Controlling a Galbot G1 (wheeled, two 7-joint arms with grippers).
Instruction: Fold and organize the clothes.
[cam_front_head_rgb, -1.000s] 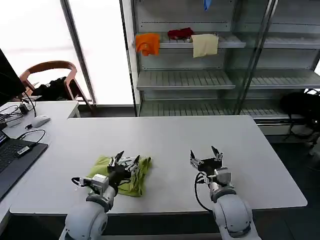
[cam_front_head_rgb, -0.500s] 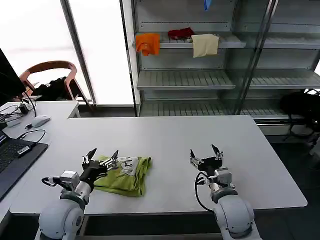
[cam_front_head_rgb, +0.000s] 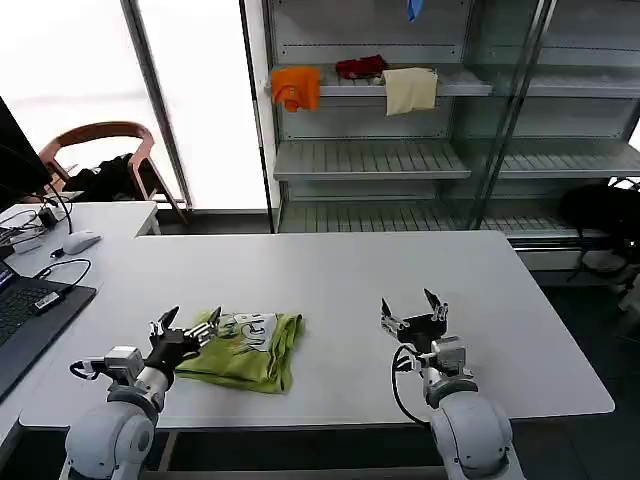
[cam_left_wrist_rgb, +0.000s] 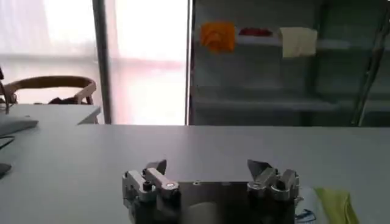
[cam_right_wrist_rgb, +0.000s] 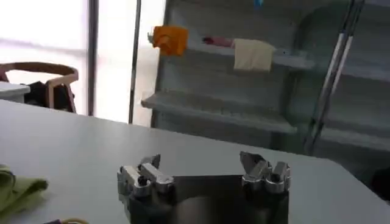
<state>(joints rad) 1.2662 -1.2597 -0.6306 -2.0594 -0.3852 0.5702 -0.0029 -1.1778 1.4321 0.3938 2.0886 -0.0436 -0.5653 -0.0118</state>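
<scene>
A lime T-shirt (cam_front_head_rgb: 245, 350) lies folded into a compact bundle on the white worktop (cam_front_head_rgb: 330, 290), near the front edge at about 7 o'clock from the surface's middle, its white print facing up on the top layer. The left pincer (cam_front_head_rgb: 186, 328) hovers just off the bundle's 9 o'clock side, its fingers spread and holding nothing, one fingertip close to the shirt's edge. From the left wrist camera, that pincer (cam_left_wrist_rgb: 210, 173) shows its two fingers well apart over bare worktop (cam_left_wrist_rgb: 183, 152), with a corner of the T-shirt (cam_left_wrist_rgb: 329, 204) beside one finger.

The right pincer (cam_front_head_rgb: 413, 314) sits apart from the garment at about 3 o'clock from it, also spread and empty, above the worktop's front half. Its own wrist camera shows the pincer (cam_right_wrist_rgb: 204, 170) with fingers wide open and a fold of the T-shirt (cam_right_wrist_rgb: 18, 189) off to the side on the worktop (cam_right_wrist_rgb: 91, 140).

Behind the worktop, at 12 o'clock, a metal shelf unit (cam_front_head_rgb: 400, 90) carries an orange garment (cam_front_head_rgb: 295, 87), a dark red one (cam_front_head_rgb: 360, 67) and a cream one (cam_front_head_rgb: 410, 90). At 9 o'clock, a side desk (cam_front_head_rgb: 90, 215) holds a mouse (cam_front_head_rgb: 80, 241) and cables, with a laptop (cam_front_head_rgb: 25, 310) beside it.
</scene>
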